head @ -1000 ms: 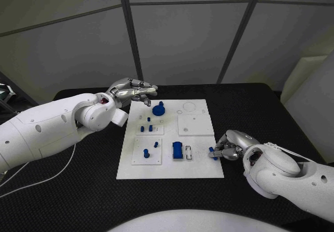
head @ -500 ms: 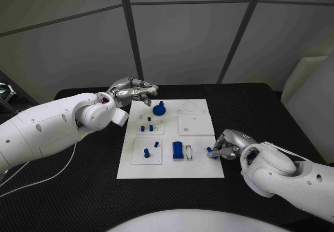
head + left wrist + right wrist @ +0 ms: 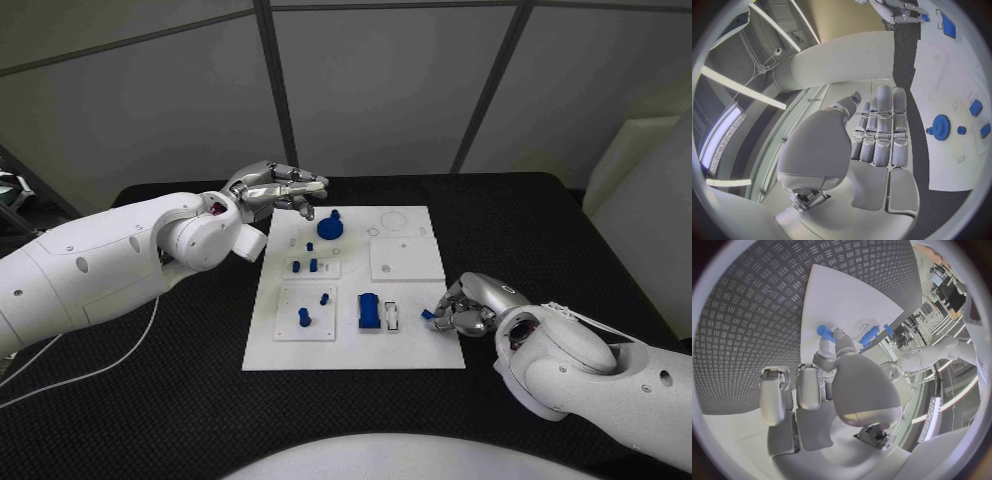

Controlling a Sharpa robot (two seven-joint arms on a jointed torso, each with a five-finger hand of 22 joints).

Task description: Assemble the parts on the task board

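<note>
While the right hand [image 3: 472,306] pinches a small blue peg [image 3: 430,314] at the near right edge of the task board [image 3: 358,345], assembly appears partly done: a blue gear [image 3: 330,227], several pegs and a blue block [image 3: 369,311] sit on the board, and round recesses at its far right look unfilled. The left hand [image 3: 277,188] hovers beyond the far left corner, fingers curled around nothing. Nothing blocks the board.
</note>
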